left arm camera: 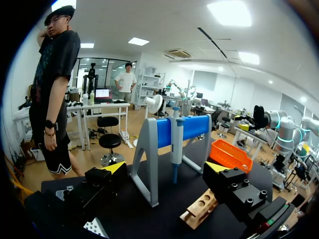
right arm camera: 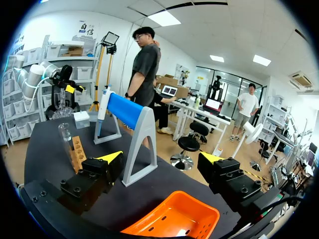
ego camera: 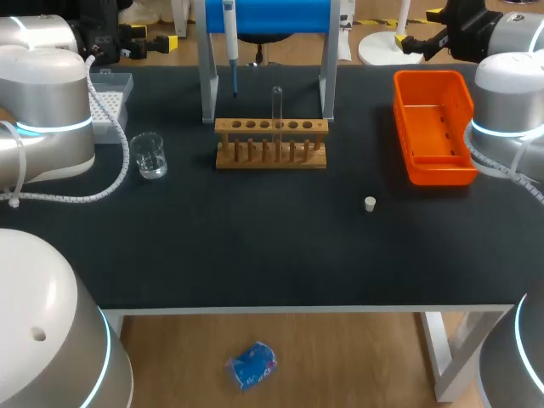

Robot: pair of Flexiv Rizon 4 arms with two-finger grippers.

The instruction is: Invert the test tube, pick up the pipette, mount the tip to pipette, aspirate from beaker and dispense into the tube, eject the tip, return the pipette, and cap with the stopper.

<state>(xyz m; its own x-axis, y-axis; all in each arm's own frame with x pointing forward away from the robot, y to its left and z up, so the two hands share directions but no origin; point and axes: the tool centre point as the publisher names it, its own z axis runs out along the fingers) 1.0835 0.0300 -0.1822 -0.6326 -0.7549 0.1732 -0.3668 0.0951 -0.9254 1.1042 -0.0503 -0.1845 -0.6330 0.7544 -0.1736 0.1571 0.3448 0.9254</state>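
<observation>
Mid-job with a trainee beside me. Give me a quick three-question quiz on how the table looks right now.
1. True or false: the test tube stands upright in the wooden rack.
2. Where is the pipette? A) lying on the table B) hanging on the blue stand C) standing in the rack
3. Fill in: the bin nearest the white stopper is coloured ______.
Key: 1 false; 2 B; 3 orange.
</observation>
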